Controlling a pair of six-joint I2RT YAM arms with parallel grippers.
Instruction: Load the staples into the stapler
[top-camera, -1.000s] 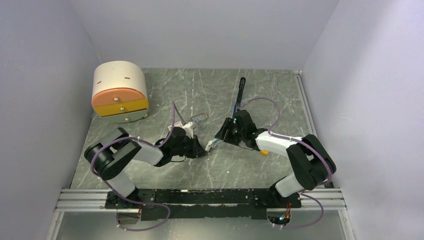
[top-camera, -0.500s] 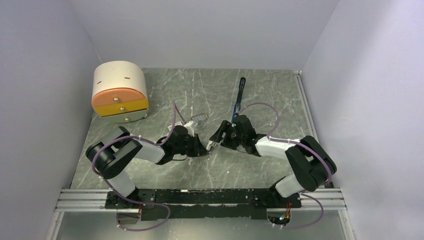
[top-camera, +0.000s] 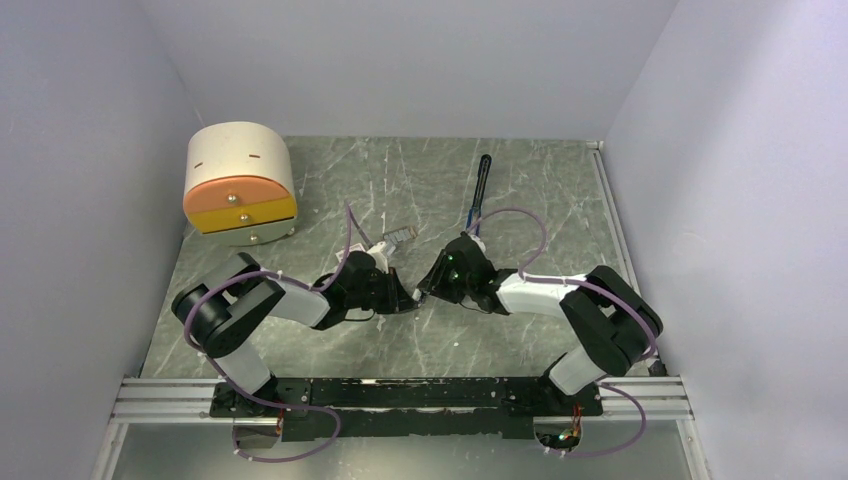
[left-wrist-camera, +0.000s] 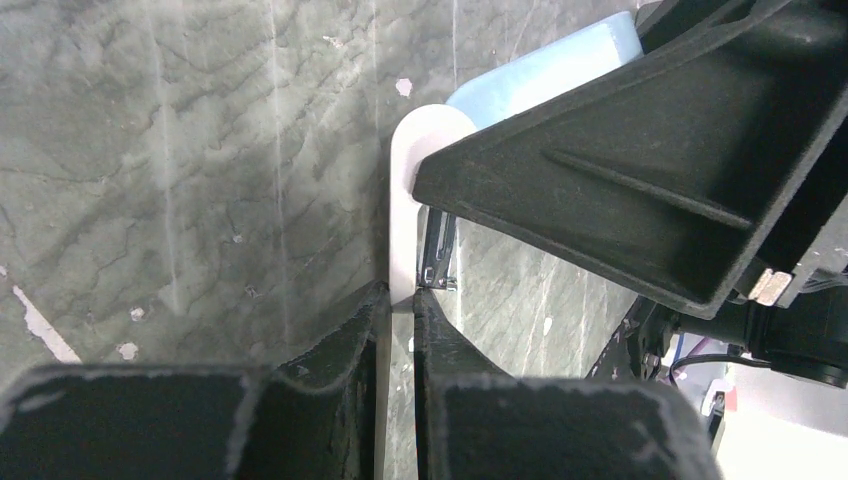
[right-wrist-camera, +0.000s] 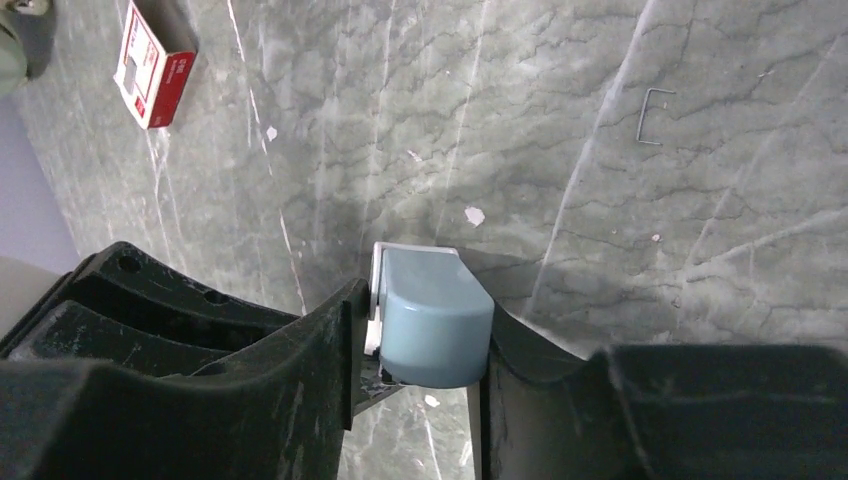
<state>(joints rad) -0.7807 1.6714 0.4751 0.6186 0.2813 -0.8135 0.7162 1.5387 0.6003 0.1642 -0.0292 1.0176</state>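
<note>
A long, slim, blue thing with a black top arm lies at the back of the table, apart from both grippers. The grey ribbed staples (top-camera: 400, 236) lie just behind my left gripper (top-camera: 407, 297). A red-and-white box (right-wrist-camera: 150, 65) shows in the right wrist view. My right gripper (right-wrist-camera: 425, 318) is shut on the stapler, a short pale-blue piece (right-wrist-camera: 432, 315) with a white base. My left gripper (left-wrist-camera: 400, 300) is shut on the thin white plate (left-wrist-camera: 405, 215) of that same piece (left-wrist-camera: 560, 70). The two grippers meet tip to tip at mid-table (top-camera: 428, 287).
A cream drawer unit (top-camera: 240, 180) with orange and yellow fronts stands at the back left. A single loose staple (right-wrist-camera: 655, 115) lies on the marble top. Grey walls close in the table on three sides. A metal rail (top-camera: 400, 395) runs along the near edge.
My right gripper has moved left and down over the pale-blue piece, closing the gap to my left gripper. The left gripper has barely moved.
</note>
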